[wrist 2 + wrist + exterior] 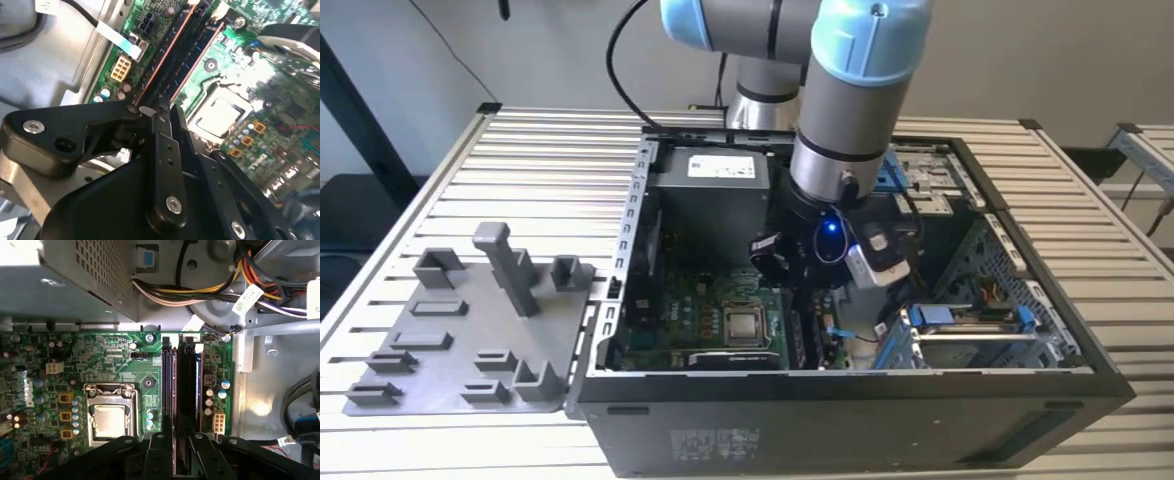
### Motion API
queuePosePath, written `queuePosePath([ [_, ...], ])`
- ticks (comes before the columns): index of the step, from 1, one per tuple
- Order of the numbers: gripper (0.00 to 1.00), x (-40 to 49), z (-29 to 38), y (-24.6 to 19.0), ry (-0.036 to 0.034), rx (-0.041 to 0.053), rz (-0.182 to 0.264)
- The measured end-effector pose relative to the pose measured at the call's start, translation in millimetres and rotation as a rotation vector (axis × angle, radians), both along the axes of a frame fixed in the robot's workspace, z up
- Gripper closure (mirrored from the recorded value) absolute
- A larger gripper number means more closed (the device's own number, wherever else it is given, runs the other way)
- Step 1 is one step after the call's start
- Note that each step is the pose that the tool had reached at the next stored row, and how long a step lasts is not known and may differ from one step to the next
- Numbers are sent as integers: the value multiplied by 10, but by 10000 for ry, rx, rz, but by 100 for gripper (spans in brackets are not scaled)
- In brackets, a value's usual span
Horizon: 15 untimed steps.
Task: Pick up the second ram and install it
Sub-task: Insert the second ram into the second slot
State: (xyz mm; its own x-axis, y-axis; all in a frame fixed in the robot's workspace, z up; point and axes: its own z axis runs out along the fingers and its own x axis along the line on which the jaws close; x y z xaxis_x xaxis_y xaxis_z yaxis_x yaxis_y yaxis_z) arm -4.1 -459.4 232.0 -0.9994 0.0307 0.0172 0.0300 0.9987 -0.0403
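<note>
Sitting on a ribbed silver metal table (520,150), the open black computer case (854,420) holds the black gripper (181,447), fingers narrow, over the long dark memory stick (186,390).

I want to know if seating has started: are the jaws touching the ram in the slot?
Cannot tell. In both wrist views the gripper covers the near end of the second ram, hiding any contact.

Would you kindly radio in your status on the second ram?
Hand down inside the case, over the slots. Ram standing in its slot beside the first. Nothing in the way.
</note>
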Motion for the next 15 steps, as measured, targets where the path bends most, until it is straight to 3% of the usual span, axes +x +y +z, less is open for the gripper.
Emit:
queuePosePath([
  [5, 78, 1, 217, 0, -1, 2, 1],
  [11, 80, 1, 225, 0, -1, -1, 1],
  [13, 89, 1, 225, 0, 0, -4, 1],
  [15, 89, 1, 225, 0, -1, -5, 2],
])
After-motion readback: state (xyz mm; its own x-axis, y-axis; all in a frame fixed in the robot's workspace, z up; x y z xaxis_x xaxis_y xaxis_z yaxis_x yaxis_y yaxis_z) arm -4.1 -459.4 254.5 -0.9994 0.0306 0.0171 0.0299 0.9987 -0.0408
